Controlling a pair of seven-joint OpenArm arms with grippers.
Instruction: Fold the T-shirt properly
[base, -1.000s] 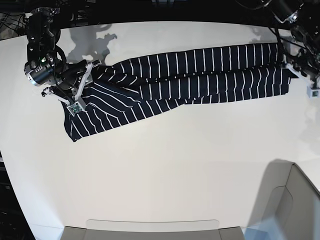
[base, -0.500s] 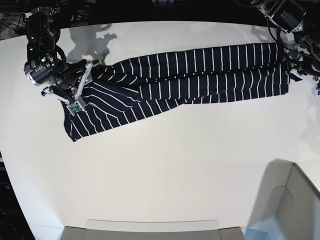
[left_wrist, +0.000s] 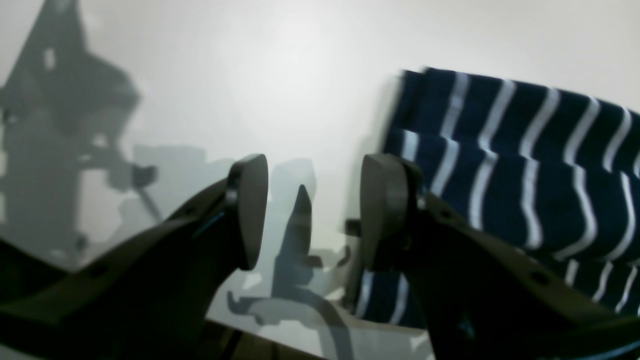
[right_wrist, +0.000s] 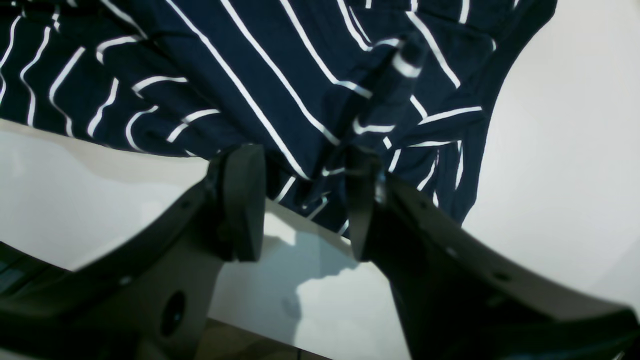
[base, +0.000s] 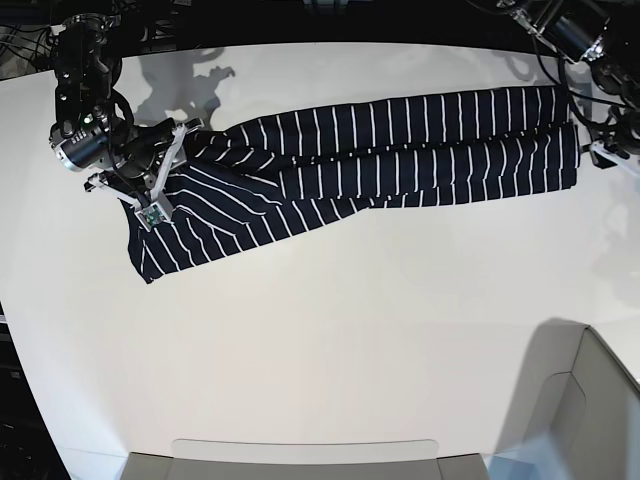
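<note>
The T-shirt (base: 400, 150), dark navy with thin white stripes, lies as a long folded band across the far half of the white table (base: 330, 340). My right gripper (base: 160, 182) hovers over the band's rumpled left end. In the right wrist view that gripper (right_wrist: 302, 200) is open, and the T-shirt (right_wrist: 280, 70) has its wrinkled edge reaching between the fingertips. My left gripper (base: 608, 150) is just off the band's right end. In the left wrist view it (left_wrist: 312, 210) stands open over bare table, with the T-shirt (left_wrist: 525, 170) to its right and apart from it.
A grey box (base: 585, 400) sits at the near right corner. A flat grey tray edge (base: 300, 458) runs along the front. Dark arm bodies and cables crowd both far corners.
The left arm has drawn back from the shirt's right end toward the right edge of the base view. The right arm and the shirt have stayed put.
</note>
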